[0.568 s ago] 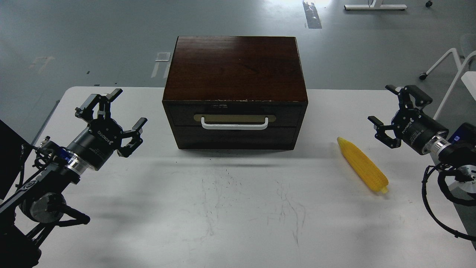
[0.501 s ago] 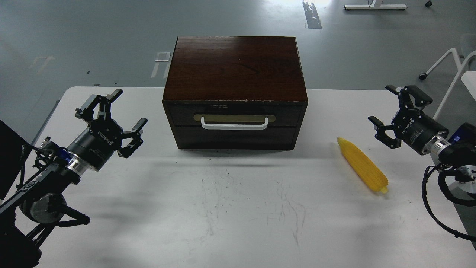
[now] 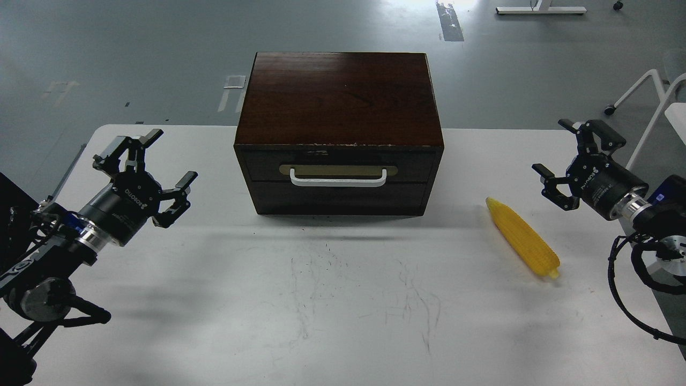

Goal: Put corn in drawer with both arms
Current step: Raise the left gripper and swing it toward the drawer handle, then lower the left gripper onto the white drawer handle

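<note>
The yellow corn point(image 3: 522, 236) lies on the white table point(image 3: 343, 300) at the right, slanted, stub end toward me. The dark wooden box point(image 3: 339, 128) stands at the back middle. Its drawer point(image 3: 338, 166) is pushed in flush, with a white bar handle point(image 3: 338, 178) on a brass plate. My left gripper point(image 3: 143, 163) is open and empty, above the table left of the box. My right gripper point(image 3: 563, 153) is open and empty, up and to the right of the corn, apart from it.
A plain dark panel point(image 3: 338, 198) sits below the drawer. The table's right edge runs close behind the right arm, with black cables point(image 3: 632, 289) hanging there. White chair legs point(image 3: 648, 94) stand on the grey floor at the far right.
</note>
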You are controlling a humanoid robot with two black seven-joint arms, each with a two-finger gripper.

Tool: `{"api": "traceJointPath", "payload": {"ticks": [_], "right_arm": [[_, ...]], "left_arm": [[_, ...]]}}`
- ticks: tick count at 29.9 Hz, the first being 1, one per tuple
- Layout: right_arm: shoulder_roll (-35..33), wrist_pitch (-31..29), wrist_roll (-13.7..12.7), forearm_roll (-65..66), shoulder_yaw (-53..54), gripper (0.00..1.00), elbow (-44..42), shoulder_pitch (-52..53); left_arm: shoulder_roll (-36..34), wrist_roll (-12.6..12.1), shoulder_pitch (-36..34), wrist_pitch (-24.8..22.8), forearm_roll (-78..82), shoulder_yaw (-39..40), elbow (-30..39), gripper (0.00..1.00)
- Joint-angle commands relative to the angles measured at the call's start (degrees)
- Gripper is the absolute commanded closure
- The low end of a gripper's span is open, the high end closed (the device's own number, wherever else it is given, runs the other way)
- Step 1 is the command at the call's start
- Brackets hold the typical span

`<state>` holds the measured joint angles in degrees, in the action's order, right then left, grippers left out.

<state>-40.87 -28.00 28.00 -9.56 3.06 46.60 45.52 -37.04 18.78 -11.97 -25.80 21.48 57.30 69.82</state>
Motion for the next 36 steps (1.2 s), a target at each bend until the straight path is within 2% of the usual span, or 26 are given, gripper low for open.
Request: {"api": "traceJointPath", "payload": {"ticks": [1,4,6,9,12,18,21,25,29,36], "right_arm": [[-0.09,0.00,0.00,-0.02,0.10,0.00,-0.20,0.00],[-0.18,0.00,0.00,-0.02,0.36,0.00,-0.28,0.09],[-0.18,0.00,0.00,0.07,0.54,0.00,-0.28,0.00],[-0.18,0.00,0.00,0.07,0.63,0.00,-0.28,0.00],[-0.26,0.00,0.00,0.07,0.63,0.00,-0.37,0.00],[-0.18,0.00,0.00,0.07,0.63,0.00,-1.51,0.00],[-0.26,0.00,0.00,0.07,0.63,0.00,-1.52,0.00],[-0.27,0.00,0.00,0.07,0.63,0.00,-1.60,0.00],[-0.18,0.00,0.00,0.07,1.33,0.00,-1.60,0.00],[-0.26,0.00,0.00,0.07,1.33,0.00,-1.60,0.00]], "left_arm": [[-3.73,0.29,-2.79,-2.20,0.58,0.00,-0.48,0.01],[-4.61,2.21,-5.60,-2.20,1.02,0.09,0.05,0.01],[-7.41,4.85,-9.72,-2.20,4.60,0.18,1.97,0.01],[-8.57,7.31,-14.90,-2.20,11.62,-0.08,4.70,0.01],[-9.63,7.76,-20.97,-2.20,23.29,-0.52,7.77,0.01],[-8.23,7.93,-27.49,-2.20,45.64,-1.40,14.54,0.01],[-4.62,7.93,-32.49,-2.20,54.35,-5.96,16.57,0.01],[-0.94,8.63,-45.39,-2.20,66.11,-22.01,17.45,0.01],[3.98,9.22,-52.88,-2.20,79.12,-33.01,16.14,0.01],[7.16,9.22,-58.08,-2.20,90.84,-45.78,12.27,0.01]]}}
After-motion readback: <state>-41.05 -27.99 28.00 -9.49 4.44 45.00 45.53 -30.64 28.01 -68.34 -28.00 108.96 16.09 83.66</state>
